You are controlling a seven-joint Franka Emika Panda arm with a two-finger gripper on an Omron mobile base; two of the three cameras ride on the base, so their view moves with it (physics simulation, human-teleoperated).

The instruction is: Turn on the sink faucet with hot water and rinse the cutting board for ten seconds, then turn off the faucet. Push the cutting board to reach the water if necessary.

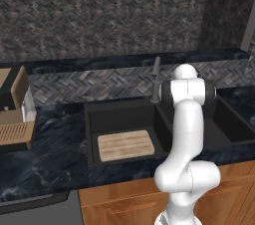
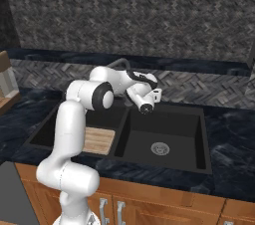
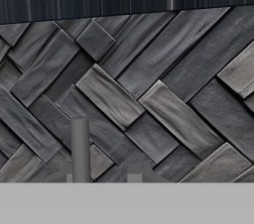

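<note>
The cutting board [image 1: 125, 145] lies flat on the floor of the left basin of the black sink [image 1: 89, 134]; its right end also shows past my arm [image 2: 99, 141]. The slim dark sink faucet [image 1: 156, 77] stands at the back rim by the divider. No water runs from it. My gripper [image 2: 155, 92] hangs over the back of the sink beside the faucet, pointed at the tiled backsplash. In the hand view, a slim grey upright rod [image 3: 79, 151] rises close in front of the tiles. How far apart the jaws stand cannot be made out.
A brown-and-tan appliance [image 1: 12, 114] with a slatted tray stands on the left counter. The right basin has a round silver drain [image 2: 160, 148]. A dark ledge [image 1: 99, 62] tops the herringbone backsplash. My arm's elbow [image 1: 187, 92] hangs over the divider.
</note>
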